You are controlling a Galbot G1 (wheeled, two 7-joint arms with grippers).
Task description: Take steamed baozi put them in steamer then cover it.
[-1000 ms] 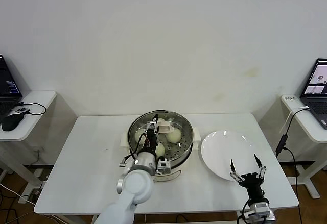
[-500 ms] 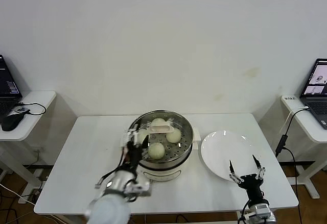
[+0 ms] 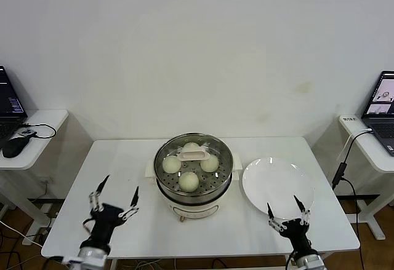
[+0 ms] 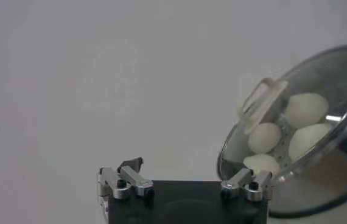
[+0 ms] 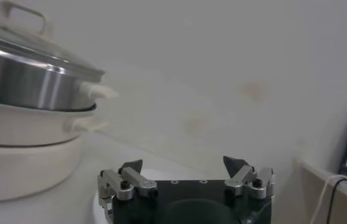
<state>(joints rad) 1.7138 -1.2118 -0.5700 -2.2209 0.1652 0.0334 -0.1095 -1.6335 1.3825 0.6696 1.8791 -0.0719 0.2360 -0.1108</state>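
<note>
The steamer (image 3: 194, 187) stands at the table's middle, a shiny steel pot on a cream-white base. The clear glass cover (image 3: 192, 155) with its cream handle sits on it. Under the glass lie the steamed baozi (image 3: 188, 181), several round cream-white buns. The steamer also shows in the left wrist view (image 4: 301, 131) and the right wrist view (image 5: 30, 73). My left gripper (image 3: 115, 200) is open and empty over the table's front left, apart from the steamer. My right gripper (image 3: 285, 210) is open and empty at the front right, by the white plate's near rim.
A flat white plate (image 3: 277, 184) lies right of the steamer. Side desks with laptops stand at far left (image 3: 7, 107) and far right (image 3: 385, 107). A mouse (image 3: 13, 148) lies on the left desk. The table's front edge runs just below both grippers.
My left gripper has let go of the cover's handle and drawn back from the steamer to the table's front left. The cover stays on the pot. My right gripper has sunk slightly lower.
</note>
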